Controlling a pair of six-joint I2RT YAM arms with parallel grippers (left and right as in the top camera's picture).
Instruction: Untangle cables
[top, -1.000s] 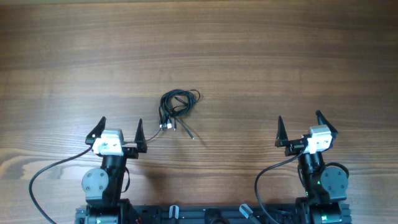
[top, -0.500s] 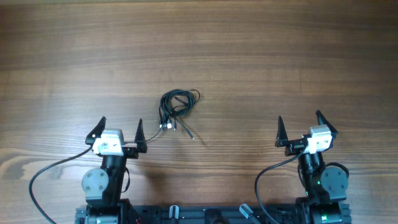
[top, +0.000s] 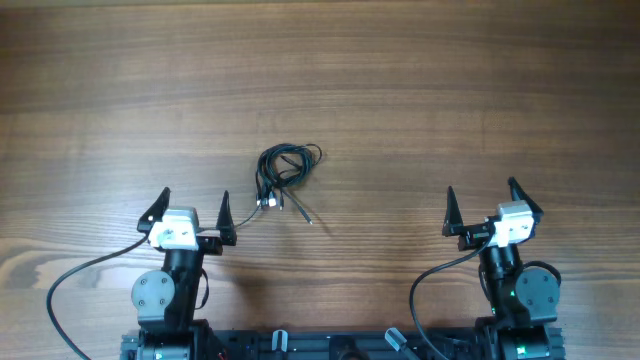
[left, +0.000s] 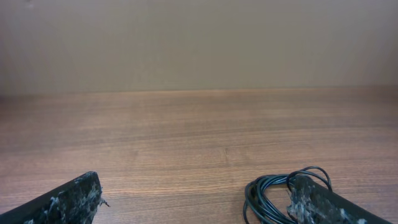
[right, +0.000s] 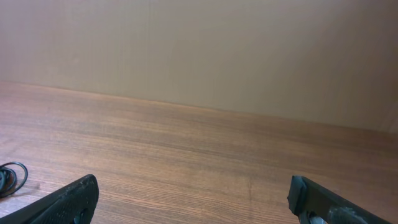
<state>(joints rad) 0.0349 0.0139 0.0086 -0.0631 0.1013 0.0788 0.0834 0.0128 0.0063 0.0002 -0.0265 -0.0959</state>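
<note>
Surface: a brown wood-grain laminate counter (top: 420, 90), with the grain running side to side. Both wrist views show it meeting a plain beige wall (left: 199, 43) at its far edge.

Task item: a small tangle of thin black cables (top: 284, 172) lies on the counter left of centre, ahead of the left arm and well apart from the right arm. The cords form a loose coil on the far side. Pale-tipped plug ends (top: 271, 203) gather on the near side, and one strand trails off toward the near right. Another thin strand runs toward the left jaws. In the left wrist view the coil (left: 266, 198) sits low and right, partly behind one finger. In the right wrist view only a loop (right: 12, 177) shows at the left edge.

Left jaws: spread wide, holding nothing, black scuffed fingers (left: 68, 202) well above the counter.

Right jaws: likewise spread wide and empty, with bare counter between them.

Thick black robot leads (top: 85, 270) curve from each gripper back to the near edge.
</note>
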